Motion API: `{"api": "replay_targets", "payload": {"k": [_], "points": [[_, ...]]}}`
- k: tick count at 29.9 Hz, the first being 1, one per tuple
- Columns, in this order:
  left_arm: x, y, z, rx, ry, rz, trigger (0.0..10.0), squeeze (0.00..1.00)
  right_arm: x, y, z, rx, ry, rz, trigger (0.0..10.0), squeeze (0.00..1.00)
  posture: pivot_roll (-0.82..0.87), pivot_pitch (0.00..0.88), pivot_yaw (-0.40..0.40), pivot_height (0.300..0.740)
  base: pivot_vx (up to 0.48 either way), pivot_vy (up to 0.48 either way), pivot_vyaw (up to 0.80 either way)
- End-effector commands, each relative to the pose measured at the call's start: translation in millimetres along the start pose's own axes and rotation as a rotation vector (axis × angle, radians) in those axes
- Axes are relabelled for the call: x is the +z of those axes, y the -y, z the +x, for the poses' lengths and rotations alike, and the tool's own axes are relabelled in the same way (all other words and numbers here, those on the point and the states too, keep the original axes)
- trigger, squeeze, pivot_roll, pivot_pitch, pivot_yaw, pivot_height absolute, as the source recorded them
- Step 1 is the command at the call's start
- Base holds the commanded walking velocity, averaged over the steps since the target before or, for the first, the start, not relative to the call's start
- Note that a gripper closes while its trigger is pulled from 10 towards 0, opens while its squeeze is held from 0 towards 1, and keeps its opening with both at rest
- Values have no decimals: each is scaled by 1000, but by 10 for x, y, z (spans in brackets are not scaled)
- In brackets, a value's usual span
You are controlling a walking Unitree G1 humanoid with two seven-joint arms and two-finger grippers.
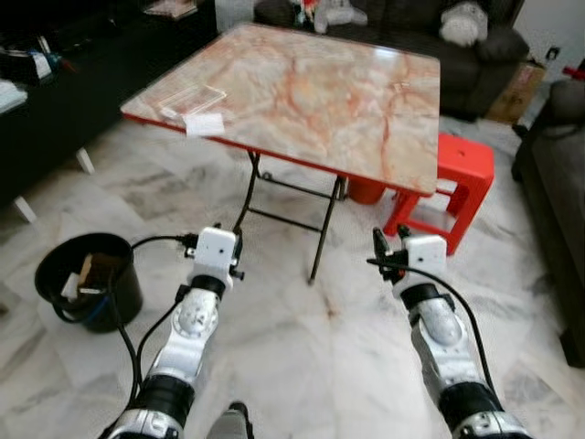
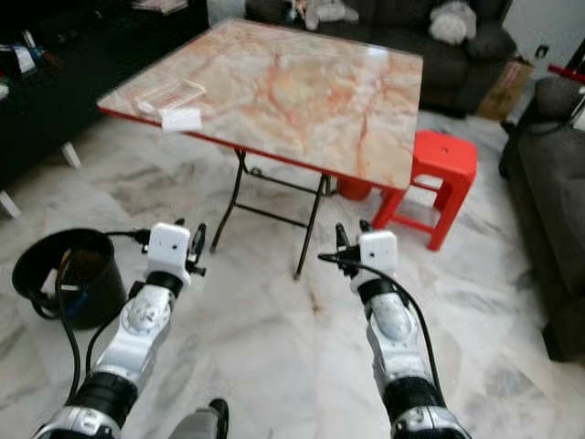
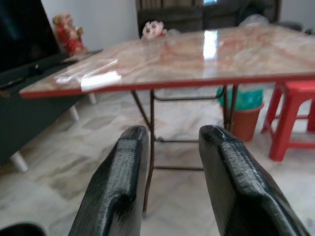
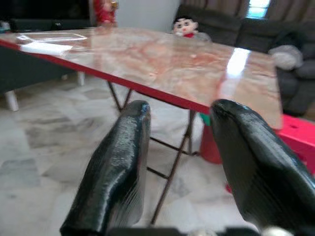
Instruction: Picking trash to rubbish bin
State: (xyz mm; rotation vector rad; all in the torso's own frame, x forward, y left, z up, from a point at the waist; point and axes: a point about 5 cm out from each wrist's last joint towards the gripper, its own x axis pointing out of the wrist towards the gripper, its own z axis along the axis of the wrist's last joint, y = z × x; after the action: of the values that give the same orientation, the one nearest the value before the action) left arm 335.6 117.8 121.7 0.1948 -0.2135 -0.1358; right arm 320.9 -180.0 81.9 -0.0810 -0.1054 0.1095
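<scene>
A white paper scrap [image 1: 204, 124] and a clear plastic wrapper [image 1: 187, 96] lie near the front left corner of the marble-patterned folding table [image 1: 320, 101]. On the floor to my left stands a black rubbish bin [image 1: 55, 261] holding some trash. My left gripper [image 1: 228, 236] hovers above the floor in front of the table, between the bin and the table legs, open and empty. My right gripper [image 1: 390, 240] is level with it on the right, also open with nothing between its fingers. Both wrist views look toward the table edge, and the paper scrap [image 3: 101, 80] lies at that edge.
A red plastic stool [image 1: 457, 178] and an orange pot [image 1: 366, 190] sit under the table's right side. Its thin metal legs [image 1: 324, 229] stand just ahead. A dark sofa [image 1: 475, 55] lines the back, another couch [image 1: 558, 155] the right, a black cabinet [image 1: 55, 101] the left.
</scene>
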Motion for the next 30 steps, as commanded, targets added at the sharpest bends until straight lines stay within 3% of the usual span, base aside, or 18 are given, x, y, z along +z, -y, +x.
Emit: {"api": "replay_targets", "payload": {"k": [1,4,13,23,30], "points": [[-125,-49,-84,19,-52,3,10000,0,43,-63,50,21,10,4,10000,0,170,67,-75,740,0,0,0],[-124,-52,-82,19,-52,5,10000,0,55,-79,55,33,18,-15,10000,0,172,63,-75,740,0,0,0],[-122,-57,-75,24,-53,7,10000,0,54,-105,59,45,17,-13,10000,0,175,60,-75,740,0,0,694],[-120,-63,-68,25,-52,8,10000,0,59,-101,66,38,15,-9,10000,0,174,59,-73,740,0,0,0],[-117,-72,-61,34,-53,7,10000,0,65,-121,67,45,21,-5,10000,0,174,74,-76,740,180,0,525]]}}
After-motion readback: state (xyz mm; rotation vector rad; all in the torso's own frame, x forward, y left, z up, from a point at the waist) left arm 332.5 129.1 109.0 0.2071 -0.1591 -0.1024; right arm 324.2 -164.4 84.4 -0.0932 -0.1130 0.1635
